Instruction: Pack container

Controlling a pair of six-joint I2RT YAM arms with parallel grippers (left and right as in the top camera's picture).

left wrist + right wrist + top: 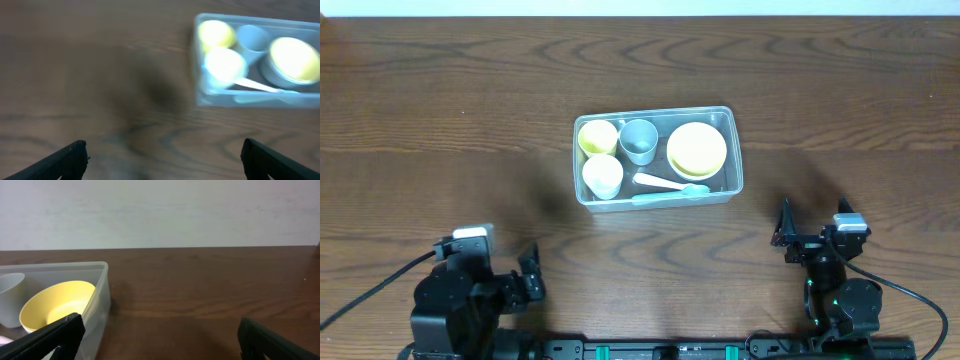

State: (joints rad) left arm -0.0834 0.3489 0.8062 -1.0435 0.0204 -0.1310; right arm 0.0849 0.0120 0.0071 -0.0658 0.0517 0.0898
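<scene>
- Left gripper [162, 155] is wide open. Its fingers sit apart at the bottom corners of the wrist view, with nothing but bare worktop [440, 120] between them.
- Right gripper [160, 340] is the same deal: spread open and holding nothing.
- From overhead, the left arm sits at the lower left and the right arm at the lower right, both well apart from the container [655, 111].
- That clear container stands upright around the middle of the dark wood worktop.
- Back row inside it, left to right: a yellow cup [597, 136], a grey-blue cup [639, 140] and a yellow bowl [696, 148].
- Front row: a white cup [603, 175] with a white spoon [658, 181] beside it, and a light blue utensil [670, 195] lying along the front wall.
- The left wrist view is pretty blurry, with the container at the upper right.
- The right wrist view catches the container's corner on the left, with the yellow bowl inside.
</scene>
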